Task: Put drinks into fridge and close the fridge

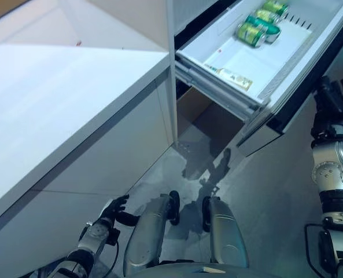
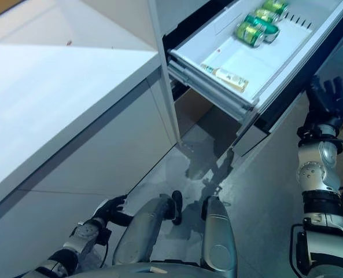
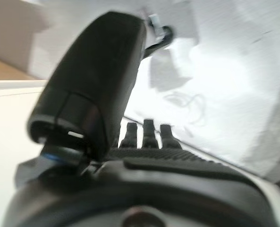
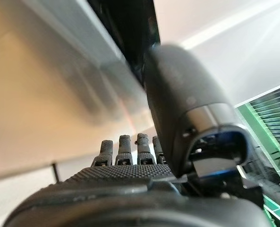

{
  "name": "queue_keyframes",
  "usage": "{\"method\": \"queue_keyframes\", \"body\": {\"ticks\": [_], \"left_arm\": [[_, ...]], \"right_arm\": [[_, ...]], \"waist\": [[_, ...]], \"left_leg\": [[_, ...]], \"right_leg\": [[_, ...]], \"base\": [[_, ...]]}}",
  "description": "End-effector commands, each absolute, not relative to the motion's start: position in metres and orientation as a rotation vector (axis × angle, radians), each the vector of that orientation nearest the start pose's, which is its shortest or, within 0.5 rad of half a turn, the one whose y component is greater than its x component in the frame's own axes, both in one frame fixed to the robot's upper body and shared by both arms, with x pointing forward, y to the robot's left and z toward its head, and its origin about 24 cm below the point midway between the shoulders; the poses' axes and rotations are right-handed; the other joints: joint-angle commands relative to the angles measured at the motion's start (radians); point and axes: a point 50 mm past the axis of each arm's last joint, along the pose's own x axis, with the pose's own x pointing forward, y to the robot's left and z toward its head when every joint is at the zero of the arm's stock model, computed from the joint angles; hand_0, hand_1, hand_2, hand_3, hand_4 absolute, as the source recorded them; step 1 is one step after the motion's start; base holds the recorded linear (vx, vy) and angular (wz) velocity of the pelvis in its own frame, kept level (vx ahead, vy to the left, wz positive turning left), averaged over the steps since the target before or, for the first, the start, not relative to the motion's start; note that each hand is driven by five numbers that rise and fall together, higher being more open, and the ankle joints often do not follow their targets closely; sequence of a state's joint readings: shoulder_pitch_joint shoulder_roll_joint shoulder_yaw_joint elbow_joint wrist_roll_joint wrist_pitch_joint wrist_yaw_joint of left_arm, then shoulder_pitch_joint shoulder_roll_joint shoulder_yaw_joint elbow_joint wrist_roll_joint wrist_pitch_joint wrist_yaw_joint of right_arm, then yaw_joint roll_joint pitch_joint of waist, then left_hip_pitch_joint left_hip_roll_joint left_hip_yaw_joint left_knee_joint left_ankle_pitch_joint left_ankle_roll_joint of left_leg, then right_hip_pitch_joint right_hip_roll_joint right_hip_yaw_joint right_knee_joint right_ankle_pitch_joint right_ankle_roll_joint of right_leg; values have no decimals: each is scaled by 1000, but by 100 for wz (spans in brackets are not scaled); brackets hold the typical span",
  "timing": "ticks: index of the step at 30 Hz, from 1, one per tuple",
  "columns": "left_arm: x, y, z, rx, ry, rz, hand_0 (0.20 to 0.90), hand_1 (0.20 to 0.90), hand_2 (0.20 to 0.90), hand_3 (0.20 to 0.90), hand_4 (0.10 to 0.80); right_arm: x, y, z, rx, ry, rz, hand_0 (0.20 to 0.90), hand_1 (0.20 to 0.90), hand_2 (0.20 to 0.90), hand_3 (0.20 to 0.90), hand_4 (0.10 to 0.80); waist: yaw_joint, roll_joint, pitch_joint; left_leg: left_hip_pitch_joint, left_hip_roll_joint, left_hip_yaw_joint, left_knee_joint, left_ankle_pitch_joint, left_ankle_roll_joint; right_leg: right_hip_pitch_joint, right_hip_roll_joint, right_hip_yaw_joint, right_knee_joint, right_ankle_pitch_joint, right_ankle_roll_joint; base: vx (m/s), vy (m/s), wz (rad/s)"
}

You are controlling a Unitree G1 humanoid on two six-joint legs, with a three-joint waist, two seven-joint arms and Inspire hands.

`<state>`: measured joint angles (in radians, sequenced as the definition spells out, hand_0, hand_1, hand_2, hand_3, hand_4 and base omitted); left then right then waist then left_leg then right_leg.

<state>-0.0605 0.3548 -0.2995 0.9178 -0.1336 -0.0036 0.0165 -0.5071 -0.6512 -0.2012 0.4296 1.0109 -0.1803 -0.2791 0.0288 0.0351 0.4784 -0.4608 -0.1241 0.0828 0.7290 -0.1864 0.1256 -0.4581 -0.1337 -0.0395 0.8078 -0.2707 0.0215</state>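
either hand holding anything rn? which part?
Nothing held. Right hand is open, raised by the fridge drawer front; left hand hangs empty by the counter. Green cans lie in the drawer.

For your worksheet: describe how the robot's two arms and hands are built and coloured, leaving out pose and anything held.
Both arms are silver-grey, made of rounded metal segments joined by darker bands. Each ends in a dark, near-black hand: the left hand and the right hand. Up close, the palm has a fine ribbed texture and the thumb is smooth, bulky and rounded.
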Motion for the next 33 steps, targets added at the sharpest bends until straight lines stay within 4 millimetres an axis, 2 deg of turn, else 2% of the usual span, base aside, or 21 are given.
{"method": "queue_keyframes", "body": {"ticks": [1, 3, 8, 11, 17, 29, 30, 31, 32, 33], "left_arm": [[163, 230, -122, 317, 855, -17, 900, 900, 900, 900, 800], [161, 231, -123, 301, 857, -2, 900, 900, 900, 900, 800], [159, 230, -124, 261, 851, 13, 900, 900, 900, 900, 800], [159, 229, -123, 254, 841, 5, 900, 900, 900, 900, 800], [160, 229, -120, 238, 815, -20, 900, 900, 900, 900, 800], [151, 242, -122, 265, 838, 10, 900, 900, 900, 900, 800], [149, 246, -122, 273, 844, 14, 900, 900, 900, 900, 800], [148, 246, -122, 273, 847, 15, 900, 900, 900, 900, 800], [147, 248, -122, 277, 849, 18, 900, 900, 900, 900, 800], [146, 250, -121, 283, 851, 19, 900, 900, 900, 900, 800]], "right_arm": [[320, -326, 240, 446, -640, -368, 900, 900, 900, 900, 800], [324, -317, 249, 435, -660, -320, 900, 900, 900, 900, 800], [331, -294, 268, 366, -705, -193, 900, 900, 900, 900, 800], [332, -289, 276, 341, -722, -161, 900, 900, 900, 900, 800], [336, -277, 294, 304, -756, -104, 900, 900, 900, 900, 800], [344, -266, 297, 269, -739, -71, 900, 900, 900, 900, 800], [345, -265, 294, 272, -731, -74, 900, 900, 900, 900, 800], [346, -265, 294, 272, -728, -74, 900, 900, 900, 900, 800], [346, -265, 293, 274, -725, -74, 900, 900, 900, 900, 800], [346, -265, 293, 276, -724, -78, 900, 900, 900, 900, 800]], "waist": [[53, 9, -42], [63, 17, -34], [88, 25, -16], [103, 25, -13], [144, 28, -9], [213, 16, -24], [224, 16, -34], [224, 10, -38], [228, 7, -41], [235, 9, -46]], "left_leg": [[36, -46, -50, 47, -152, 13], [31, -55, -65, 48, -165, 6], [27, -63, -83, 11, -130, -3], [36, -62, -94, -23, -108, -10], [76, -51, -130, -139, -45, -27], [152, -32, -191, -311, 41, -44], [162, -23, -200, -353, 81, -45], [176, -25, -204, -354, 58, -48], [183, -22, -207, -363, 62, -50], [185, -15, -210, -387, 94, -50]], "right_leg": [[24, 16, -80, 1, -2, -68], [15, 23, -77, 18, -27, -65], [5, 22, -93, 28, -31, -73], [13, 17, -106, 21, -29, -72], [55, -1, -141, -29, -15, -59], [146, -35, -206, -140, 18, -24], [163, -38, -230, -181, 49, -26], [176, -36, -221, -182, 28, -17], [187, -37, -226, -196, 32, -14], [195, -40, -246, -222, 61, -17]], "base": [[-32, 51, 16], [27, 55, 17], [-1, 50, 15], [4, 25, -33], [14, 24, 32], [46, 17, 27], [70, -2, 32], [89, -2, 34], [69, -3, 37], [0, 12, 47]]}}
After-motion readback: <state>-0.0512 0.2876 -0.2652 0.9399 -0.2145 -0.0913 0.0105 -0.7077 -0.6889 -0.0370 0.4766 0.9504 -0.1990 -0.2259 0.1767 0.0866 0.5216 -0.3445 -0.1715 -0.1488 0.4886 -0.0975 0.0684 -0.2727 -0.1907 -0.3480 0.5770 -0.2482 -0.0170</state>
